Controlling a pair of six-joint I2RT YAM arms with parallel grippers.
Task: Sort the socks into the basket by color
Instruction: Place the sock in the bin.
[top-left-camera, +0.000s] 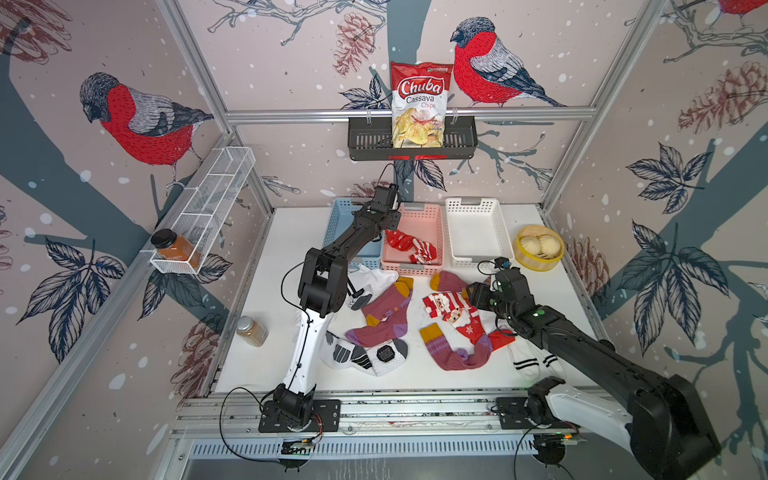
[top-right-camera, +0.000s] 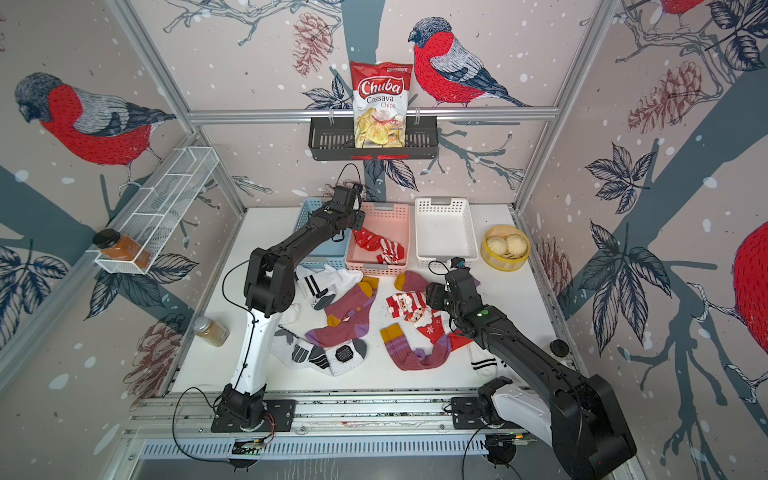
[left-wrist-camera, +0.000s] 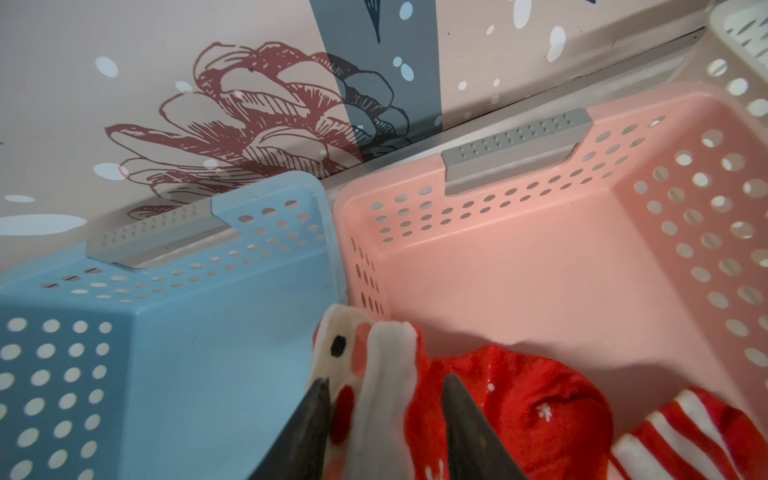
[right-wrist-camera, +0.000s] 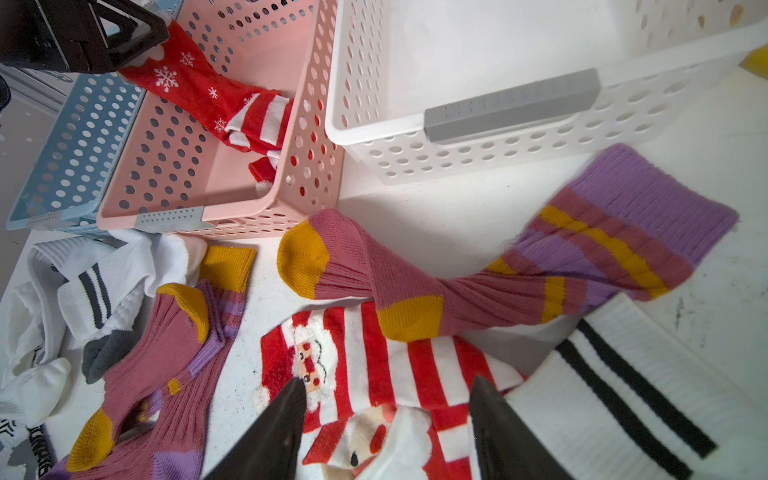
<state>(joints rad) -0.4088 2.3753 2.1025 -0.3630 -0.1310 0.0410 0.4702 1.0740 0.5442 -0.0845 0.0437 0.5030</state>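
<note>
1. Three baskets stand side by side at the rear of the bench (top-left-camera: 415, 376): a blue basket (top-left-camera: 338, 208), a pink basket (top-left-camera: 419, 270) and a white basket (top-left-camera: 473, 203).
2. Left pincer (left-wrist-camera: 386, 382): positioned where the blue basket meets the pink basket. Its fingers are partly apart, one on each side of the cuff end of a snowflake sock (left-wrist-camera: 519, 395). Whether they pinch the cuff cannot be told.
3. The snowflake sock runs down into the pink basket and touches a striped sock (top-left-camera: 424, 251) lying there.
4. Right pincer (right-wrist-camera: 388, 384): fingers wide apart, nothing held, poised over a Santa sock (right-wrist-camera: 374, 357) on the bench.
5. Maroon socks (top-left-camera: 384, 316) and white socks (top-left-camera: 365, 357) lie loose on the bench in front of the baskets, several overlapping.
</note>
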